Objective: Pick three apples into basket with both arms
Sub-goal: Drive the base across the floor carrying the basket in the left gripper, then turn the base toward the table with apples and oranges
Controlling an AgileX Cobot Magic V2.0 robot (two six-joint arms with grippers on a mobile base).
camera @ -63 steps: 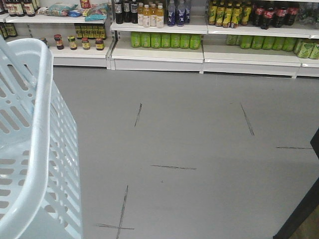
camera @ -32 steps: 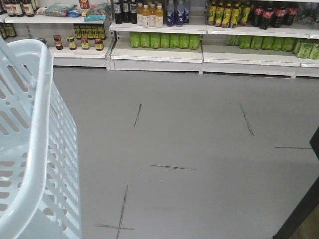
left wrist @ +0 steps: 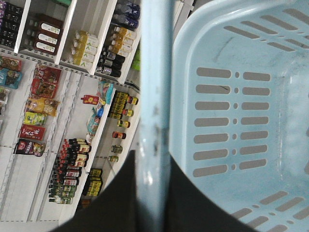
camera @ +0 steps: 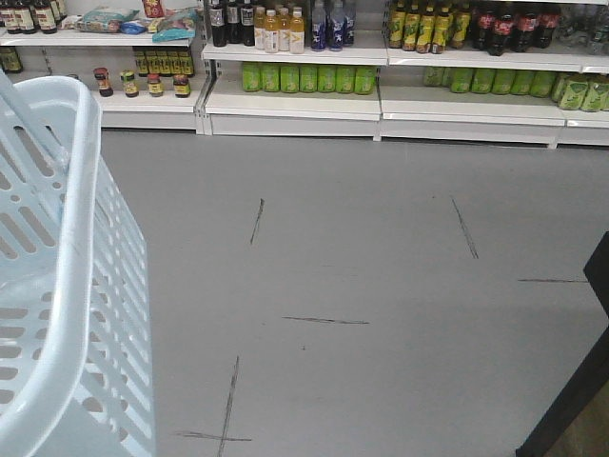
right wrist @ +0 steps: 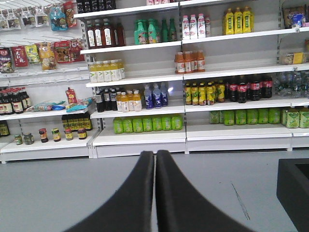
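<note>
The pale blue basket [camera: 67, 286] fills the left edge of the front view, hanging above the grey floor. In the left wrist view my left gripper [left wrist: 153, 169] is shut on the basket's hoop handle [left wrist: 154, 72], with the slotted basket wall [left wrist: 231, 121] to the right. What I see of the basket's inside is bare. In the right wrist view my right gripper [right wrist: 155, 153] is shut and empty, held above the floor and facing the shelves. No apples show in any view.
Store shelves [camera: 295, 95] with bottles and jars run along the far side. The grey floor [camera: 362, 286] has dark scuff lines. A black object [camera: 571, 381] stands at the right edge, also seen in the right wrist view [right wrist: 293, 186].
The front view has shifted slightly: the shelves and floor marks have slid a little left. The basket stays at the left edge.
</note>
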